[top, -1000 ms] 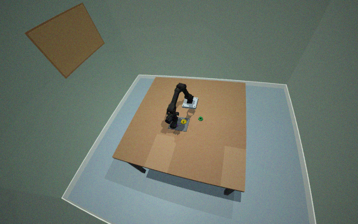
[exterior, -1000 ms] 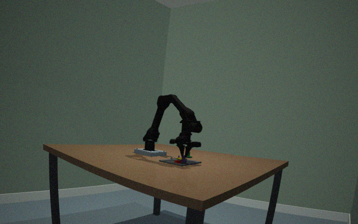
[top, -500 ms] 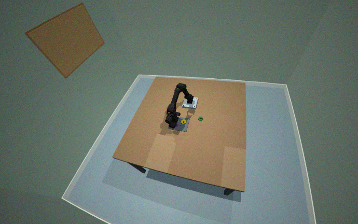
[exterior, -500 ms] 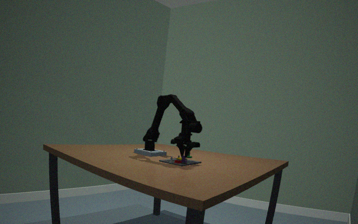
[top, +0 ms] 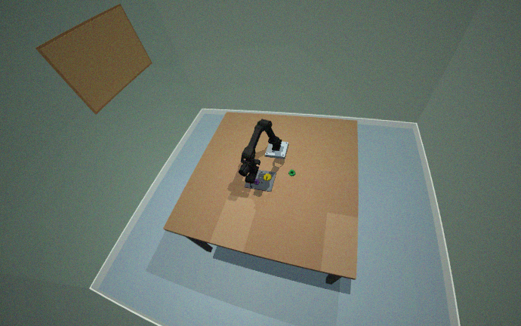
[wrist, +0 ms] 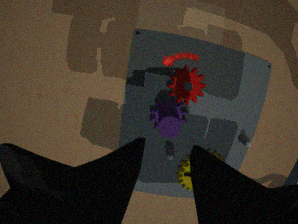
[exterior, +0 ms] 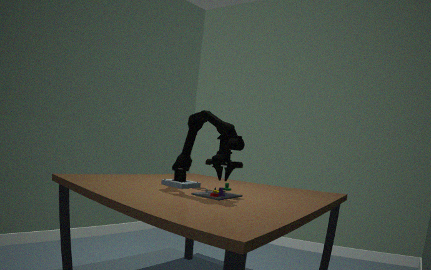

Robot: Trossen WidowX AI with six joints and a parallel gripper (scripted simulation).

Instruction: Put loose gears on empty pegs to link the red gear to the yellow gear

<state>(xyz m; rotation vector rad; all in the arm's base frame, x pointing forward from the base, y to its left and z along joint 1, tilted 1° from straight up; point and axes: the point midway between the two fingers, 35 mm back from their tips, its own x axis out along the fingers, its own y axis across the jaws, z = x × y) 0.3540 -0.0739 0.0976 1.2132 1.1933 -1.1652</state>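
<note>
My gripper (exterior: 222, 180) (wrist: 168, 148) is open and empty above the grey board (top: 265, 188) (exterior: 233, 197) (wrist: 150, 45). The purple gear (top: 257, 182) (exterior: 221, 191) (wrist: 170, 128) stands upright on the board, its teeth close beside the red gear (exterior: 213, 194) (wrist: 197, 86); I cannot tell whether it sits fully flat. The yellow gear (top: 265, 176) (exterior: 216, 190) (wrist: 185, 176) is partly hidden by a finger in the wrist view. One empty peg (wrist: 169, 149) shows between the purple and yellow gears, another peg (wrist: 244, 138) at the right. The green gear (top: 292, 172) (exterior: 227, 187) stands on the table, off the board.
The red arrow (wrist: 182, 57) lies on the board beside the red gear. The arm's pale base plate (top: 284, 151) (exterior: 190, 185) stands on the wooden table (top: 300, 230) (exterior: 270, 212) behind the board. The arm's shadow falls across the board and table.
</note>
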